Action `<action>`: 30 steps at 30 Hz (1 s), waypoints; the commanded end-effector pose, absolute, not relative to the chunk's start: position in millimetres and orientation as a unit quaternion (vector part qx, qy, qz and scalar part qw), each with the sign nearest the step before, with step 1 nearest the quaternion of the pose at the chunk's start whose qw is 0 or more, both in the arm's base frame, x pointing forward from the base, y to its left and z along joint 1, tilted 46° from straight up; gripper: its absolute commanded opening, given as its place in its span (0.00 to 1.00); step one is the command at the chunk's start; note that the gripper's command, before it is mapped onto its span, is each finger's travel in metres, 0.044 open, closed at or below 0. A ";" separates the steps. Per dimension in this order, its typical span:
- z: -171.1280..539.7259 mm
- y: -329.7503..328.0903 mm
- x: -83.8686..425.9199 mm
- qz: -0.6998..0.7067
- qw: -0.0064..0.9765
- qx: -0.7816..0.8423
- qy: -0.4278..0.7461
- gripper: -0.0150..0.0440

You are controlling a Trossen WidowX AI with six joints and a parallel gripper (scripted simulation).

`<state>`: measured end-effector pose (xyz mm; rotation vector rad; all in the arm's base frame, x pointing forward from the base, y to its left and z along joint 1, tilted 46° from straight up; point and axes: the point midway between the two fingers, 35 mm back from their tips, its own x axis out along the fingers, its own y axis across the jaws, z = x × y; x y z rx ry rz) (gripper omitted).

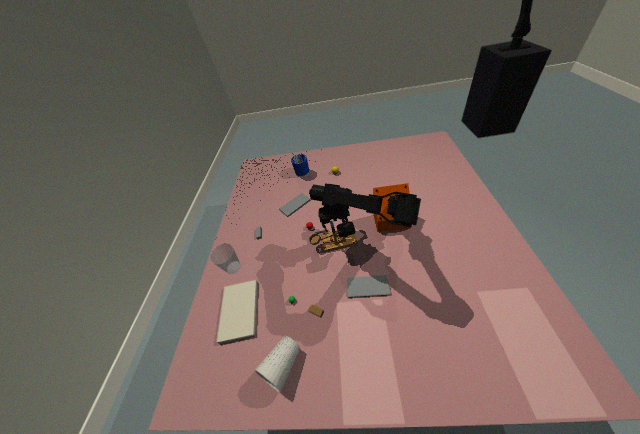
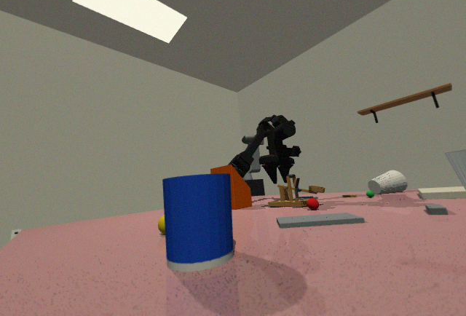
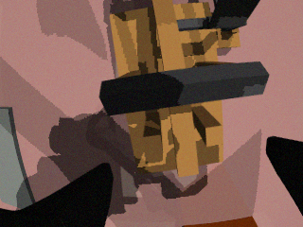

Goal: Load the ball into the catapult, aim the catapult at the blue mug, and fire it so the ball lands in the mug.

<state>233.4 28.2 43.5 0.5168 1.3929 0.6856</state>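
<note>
Catapult (image 1: 345,244) (image 2: 287,204) (image 3: 187,156) of wood stands on the pink table (image 1: 439,274) (image 2: 113,267) (image 3: 260,104), just below the gripper (image 1: 334,227) (image 2: 280,182) (image 3: 192,159), which points down with its 2 fingers spread and nothing between them. From the wrist, the fingertips show on either side of the frame's near end, and a dark crossbar (image 3: 185,87) spans the wood; whether either finger touches it is hard to say at this angle. The red ball (image 1: 309,225) (image 2: 312,204) lies on the table just beside the catapult, outside its round cup (image 1: 314,238) (image 2: 317,188). The blue mug (image 1: 300,164) (image 2: 198,218) stands upright, well apart from the catapult, with the yellow ball (image 1: 335,169) (image 2: 162,224) near it. Between the mug and the catapult lies 1 flat gray slab (image 1: 294,204) (image 2: 320,220). The green ball (image 1: 292,299) (image 2: 370,194) rests farther off, and a white cup (image 1: 279,362) (image 2: 389,183) lies on its side.
</note>
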 end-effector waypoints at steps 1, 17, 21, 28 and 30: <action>37.1 35.4 231.6 0.306 0.680 0.234 0.624 1.00; 19.5 54.6 232.6 0.307 0.680 0.234 0.623 1.00; 15.4 59.5 232.4 0.307 0.680 0.235 0.623 1.00; 10.1 66.3 231.8 0.308 0.680 0.236 0.623 1.00; 10.1 66.3 231.8 0.308 0.680 0.236 0.623 1.00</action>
